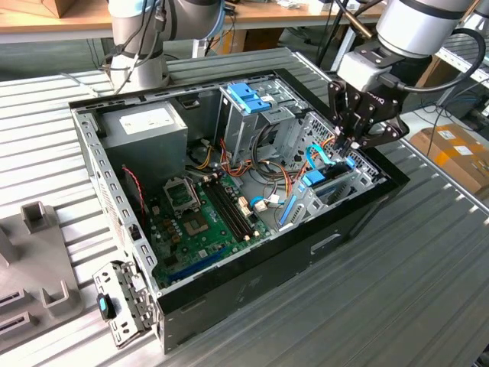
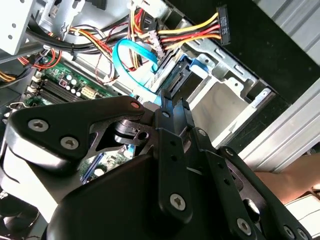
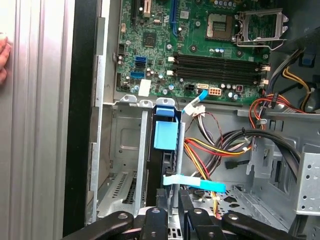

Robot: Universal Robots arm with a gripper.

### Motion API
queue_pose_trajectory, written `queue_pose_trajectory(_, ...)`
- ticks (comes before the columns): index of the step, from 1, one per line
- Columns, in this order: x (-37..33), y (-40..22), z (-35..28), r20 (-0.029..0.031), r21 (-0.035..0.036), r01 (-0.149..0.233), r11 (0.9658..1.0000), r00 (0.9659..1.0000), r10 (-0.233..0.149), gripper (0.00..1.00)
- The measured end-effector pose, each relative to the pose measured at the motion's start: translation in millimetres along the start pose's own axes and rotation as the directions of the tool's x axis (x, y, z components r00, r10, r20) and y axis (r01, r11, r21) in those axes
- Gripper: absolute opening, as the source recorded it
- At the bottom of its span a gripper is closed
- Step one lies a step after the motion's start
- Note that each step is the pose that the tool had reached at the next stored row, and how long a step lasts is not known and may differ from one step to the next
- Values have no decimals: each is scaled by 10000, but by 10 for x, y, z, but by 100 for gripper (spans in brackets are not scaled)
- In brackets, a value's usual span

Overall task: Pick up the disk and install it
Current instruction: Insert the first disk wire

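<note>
The gripper [image 1: 350, 141] hangs over the open computer case [image 1: 252, 252], fingers drawn narrow just above the disk's [image 3: 165, 137] edge, which stands upright in the drive cage [image 3: 125, 150] beside the motherboard [image 3: 200, 50].

Silver-grey arm [image 1: 416, 27] carries a black, screw-studded tool [image 1: 353, 141] with black cable.

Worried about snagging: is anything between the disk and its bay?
The disk already stands edge-on in the bay. A light-blue flat cable crosses at its side by the hand; whether it blocks cannot be told.
</note>
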State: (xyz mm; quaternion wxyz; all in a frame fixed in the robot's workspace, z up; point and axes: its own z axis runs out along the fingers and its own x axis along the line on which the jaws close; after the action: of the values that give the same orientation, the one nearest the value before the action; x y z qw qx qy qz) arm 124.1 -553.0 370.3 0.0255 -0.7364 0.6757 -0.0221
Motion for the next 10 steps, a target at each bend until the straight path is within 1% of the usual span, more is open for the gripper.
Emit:
queue_pose_trajectory(2, 1, -54, 4, 6, 0, 99, 10000, 10000, -99, 24)
queue_pose_trajectory(3, 4, -101, 8, 13, 0, 175, 9998, 9998, -175, 24)
queue_pose_trajectory(4, 10, -174, 12, 16, -1, 235, 9997, 9997, -235, 24)
queue_pose_trajectory(5, 12, -200, 14, 17, 0, 253, 9997, 9997, -253, 24)
queue_pose_trajectory(7, 13, -226, 15, 18, 0, 267, 9996, 9996, -267, 24)
queue_pose_trajectory(10, 15, -238, 16, 18, 0, 266, 9996, 9996, -266, 24)
